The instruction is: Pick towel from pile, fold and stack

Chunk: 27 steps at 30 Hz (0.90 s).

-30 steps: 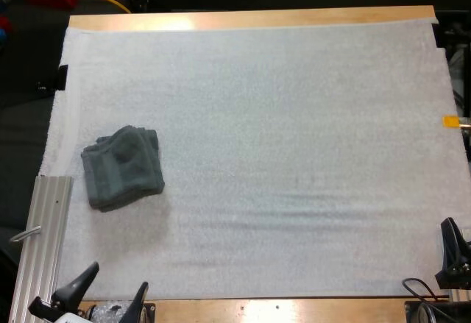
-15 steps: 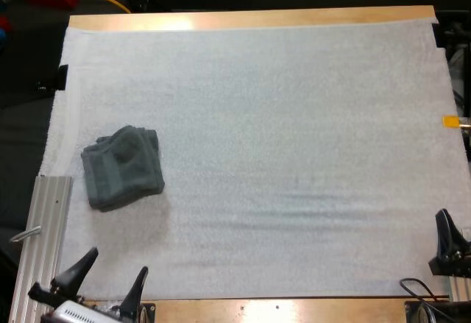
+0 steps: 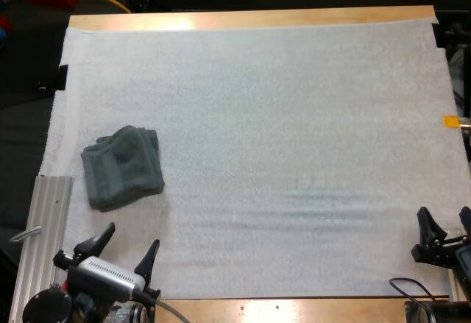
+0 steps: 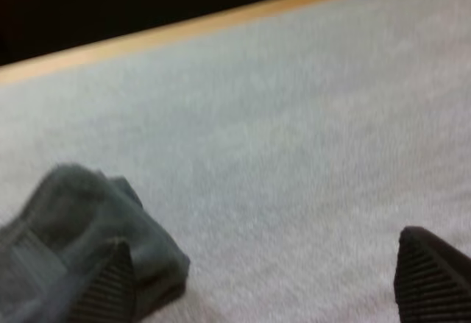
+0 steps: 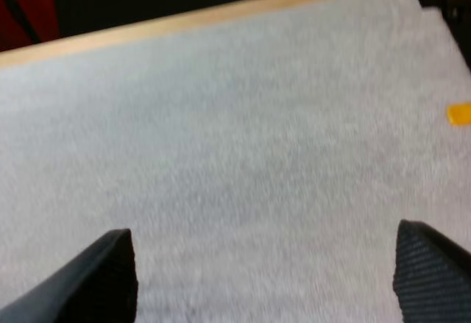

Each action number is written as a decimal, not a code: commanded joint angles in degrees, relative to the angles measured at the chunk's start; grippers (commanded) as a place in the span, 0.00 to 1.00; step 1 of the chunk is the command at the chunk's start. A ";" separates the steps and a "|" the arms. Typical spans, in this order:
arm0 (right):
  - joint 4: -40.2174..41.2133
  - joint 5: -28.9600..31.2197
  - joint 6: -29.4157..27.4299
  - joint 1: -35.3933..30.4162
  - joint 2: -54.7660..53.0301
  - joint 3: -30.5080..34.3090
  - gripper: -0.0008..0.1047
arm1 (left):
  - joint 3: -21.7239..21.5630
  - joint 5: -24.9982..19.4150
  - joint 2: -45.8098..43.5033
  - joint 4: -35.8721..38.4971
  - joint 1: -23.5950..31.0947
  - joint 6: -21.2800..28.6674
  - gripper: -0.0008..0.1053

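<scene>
Risking a bunched, multi-layer grab: folded towel (image 3: 121, 166); left pincer (image 3: 130, 238) near it, spread apart, empty; right pincer (image 3: 444, 216) well apart, likewise spread. Probable cause: no single edge exposed.

The right pincer (image 5: 263, 231) hovers spread wide over the white mat (image 5: 243, 117), gripping nothing.
</scene>
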 commanded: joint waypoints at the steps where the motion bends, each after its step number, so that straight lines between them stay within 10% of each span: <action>1: 0.69 -0.05 -0.48 0.00 -2.61 0.40 0.67 | 1.02 -0.26 -7.97 -1.12 -0.19 -0.07 0.66; 27: 4.36 -0.05 -2.23 0.00 -2.48 4.48 0.67 | 4.55 -0.19 -7.70 -2.35 -0.19 -0.83 0.66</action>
